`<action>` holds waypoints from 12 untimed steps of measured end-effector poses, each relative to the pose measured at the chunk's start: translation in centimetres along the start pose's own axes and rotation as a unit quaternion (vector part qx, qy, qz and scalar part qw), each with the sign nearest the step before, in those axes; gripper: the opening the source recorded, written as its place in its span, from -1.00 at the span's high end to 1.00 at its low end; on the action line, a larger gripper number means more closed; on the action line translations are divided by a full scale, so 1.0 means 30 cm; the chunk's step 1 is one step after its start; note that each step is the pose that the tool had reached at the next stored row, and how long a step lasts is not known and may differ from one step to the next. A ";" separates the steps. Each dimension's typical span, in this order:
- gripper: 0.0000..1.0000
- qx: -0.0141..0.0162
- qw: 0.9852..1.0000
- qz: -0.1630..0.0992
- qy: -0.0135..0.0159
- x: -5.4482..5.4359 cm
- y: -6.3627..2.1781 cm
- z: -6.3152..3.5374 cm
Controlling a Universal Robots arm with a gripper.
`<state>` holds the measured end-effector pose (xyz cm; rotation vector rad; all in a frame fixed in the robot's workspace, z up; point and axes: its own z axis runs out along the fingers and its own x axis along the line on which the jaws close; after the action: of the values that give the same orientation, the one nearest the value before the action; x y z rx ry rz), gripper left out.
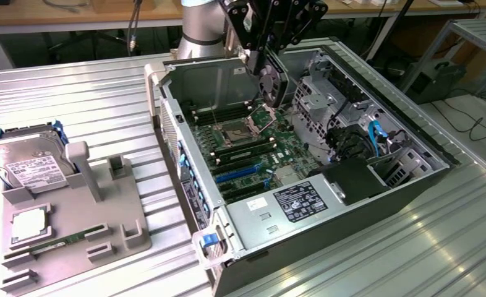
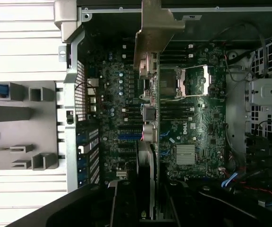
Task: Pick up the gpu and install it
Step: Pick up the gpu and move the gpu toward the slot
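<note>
The gpu (image 1: 272, 81) hangs on edge above the open computer case (image 1: 189, 80), its black fan face showing and its silver bracket (image 2: 156, 29) at one end. My gripper (image 1: 265, 54) is shut on the card's upper edge. In the wrist view the gpu (image 2: 149, 118) is seen edge-on, running over the motherboard (image 2: 112, 90) between my gripper's (image 2: 148, 198) dark fingers. It hovers over the area beside the open CPU socket (image 1: 245, 127), clear of the board. The blue expansion slots (image 1: 236, 173) lie nearer the case's rear end, unoccupied.
A grey fixture tray (image 1: 62, 216) at the exterior view's left holds a hard drive (image 1: 30, 168), a memory stick (image 1: 60, 240) and a square chip (image 1: 28, 226). Inside the case sit a power supply (image 1: 299, 202), drive cages (image 1: 326, 99) and blue cables (image 1: 373, 137).
</note>
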<state>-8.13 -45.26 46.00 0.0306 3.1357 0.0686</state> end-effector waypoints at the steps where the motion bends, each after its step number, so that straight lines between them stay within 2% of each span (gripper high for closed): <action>1: 0.45 0.000 1.000 0.000 0.000 -0.005 0.000 0.000; 12: 0.45 0.000 1.000 0.000 0.000 -0.064 0.001 0.003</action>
<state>-6.22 -45.26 45.92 0.0307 3.1358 0.0685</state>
